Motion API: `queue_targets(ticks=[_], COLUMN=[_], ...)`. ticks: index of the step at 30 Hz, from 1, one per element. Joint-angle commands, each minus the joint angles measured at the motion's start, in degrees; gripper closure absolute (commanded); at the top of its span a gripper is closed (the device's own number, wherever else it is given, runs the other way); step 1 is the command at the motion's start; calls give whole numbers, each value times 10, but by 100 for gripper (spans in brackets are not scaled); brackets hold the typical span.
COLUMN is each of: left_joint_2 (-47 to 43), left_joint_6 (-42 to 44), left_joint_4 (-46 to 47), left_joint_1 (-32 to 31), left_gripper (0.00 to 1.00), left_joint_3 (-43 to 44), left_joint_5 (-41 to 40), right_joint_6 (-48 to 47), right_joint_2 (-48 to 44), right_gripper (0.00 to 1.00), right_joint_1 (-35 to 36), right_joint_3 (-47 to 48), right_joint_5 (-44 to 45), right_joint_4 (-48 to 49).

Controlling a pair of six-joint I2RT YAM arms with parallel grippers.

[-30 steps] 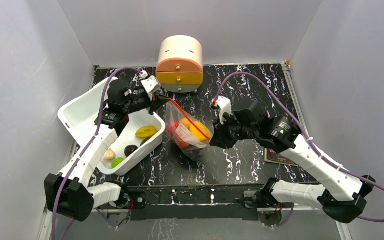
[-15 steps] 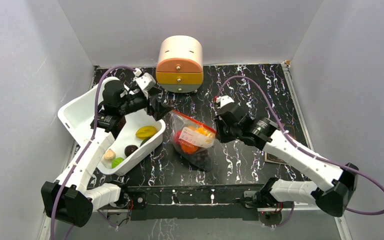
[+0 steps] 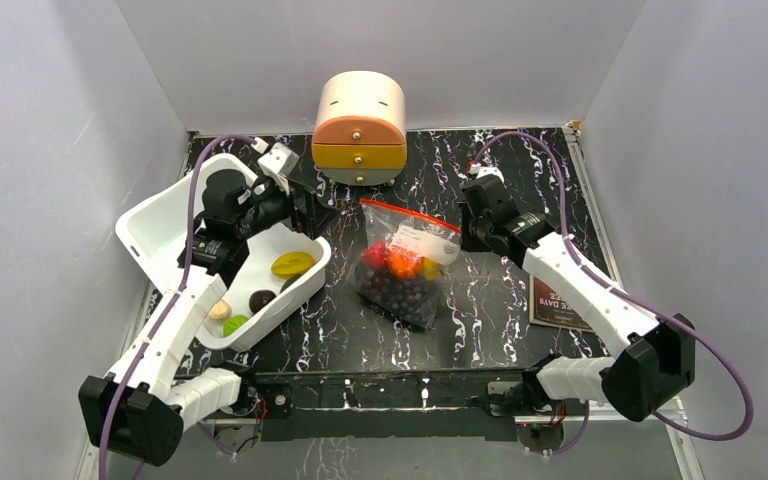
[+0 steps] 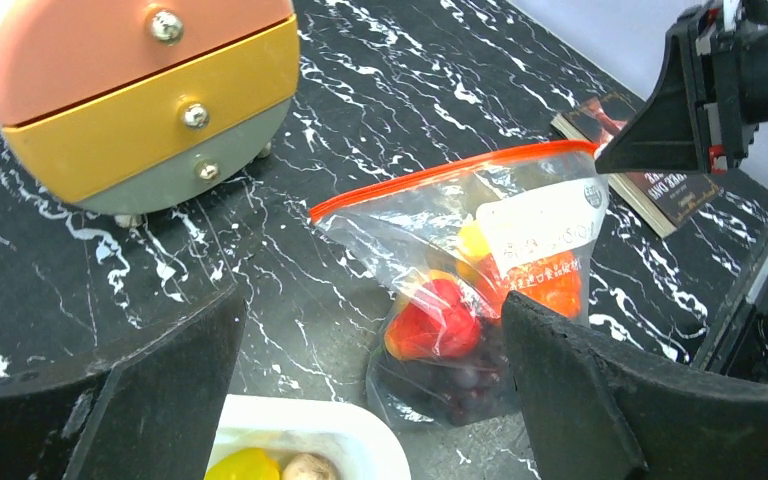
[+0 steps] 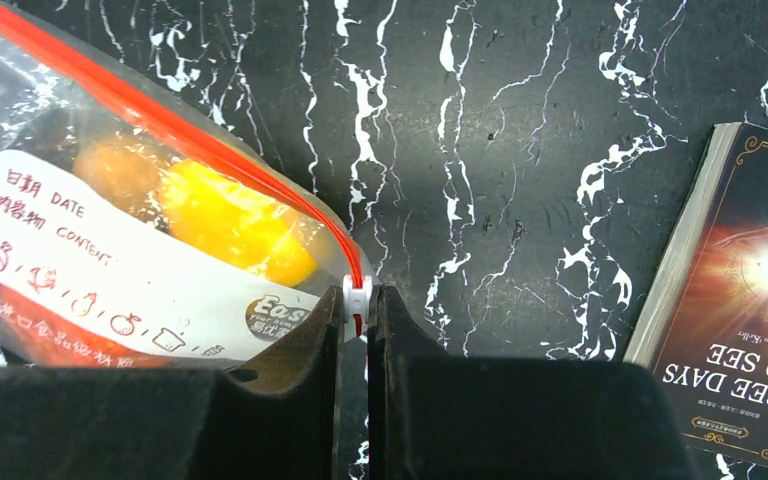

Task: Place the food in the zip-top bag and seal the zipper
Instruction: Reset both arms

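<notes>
Black white-veined table (image 3: 500, 320), clear zip-top bag (image 3: 407, 290) of toy food (image 3: 390, 262) resting mid-table, white tub (image 3: 150, 235) at the left, round-topped drawer chest (image 3: 359, 128) at the back, book (image 3: 558, 303) on the right — lying flat.

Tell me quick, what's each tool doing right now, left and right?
Left tool: open, holding nothing.
Right tool: closed on the zipper slider of the zip-top bag.

The clear, floppy zip-top bag (image 3: 407, 262) is seen as thin, glossy, crinkled plastic, edged by a smooth thin red-orange zipper strip (image 5: 160, 130); a matt white label patch (image 5: 110, 260) is stuck on. The black, white-veined table (image 3: 500, 300) is finished glossy like marble. Shiny metal knobs (image 4: 195, 116) are set in the rounded peach-and-orange drawer chest (image 4: 110, 60).
</notes>
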Motion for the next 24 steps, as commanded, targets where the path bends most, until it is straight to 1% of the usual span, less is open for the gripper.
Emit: queue_targets(ticks=[1, 4, 8, 11, 13, 14, 16, 17, 24], left_joint_2=[-37, -41, -49, -60, -62, -61, -56, -54, -53], left_joint_6=[-45, -54, -90, -108, -135, -142, -147, -147, -144], left_joint_4=[-5, -27, -21, -13, -15, -20, -39, -46, -58], left_joint_1=[3, 2, 2, 2, 2, 2, 2, 2, 2], left_gripper=[2, 2, 2, 2, 2, 2, 2, 2, 1], left_joint_3=[-8, 9, 6, -6, -6, -2, 19, 30, 77], left_joint_5=[-47, -74, -118, -139, -165, -174, -177, -175, -154], right_joint_6=[-7, -7, -4, -1, -1, -1, 0, 1, 12], right_joint_2=[12, 10, -9, -22, -29, -33, -42, -48, -101], right_gripper=[95, 86, 60, 45, 25, 17, 4, 2, 2], right_joint_1=[-15, -20, -20, -20, -20, -20, -21, -20, -21], right_joint_3=[8, 22, 43, 66, 85, 93, 110, 119, 152], right_joint_5=[6, 8, 5, 2, -5, -9, -15, -18, -26], right_joint_4=[42, 41, 41, 32, 28, 27, 27, 28, 47])
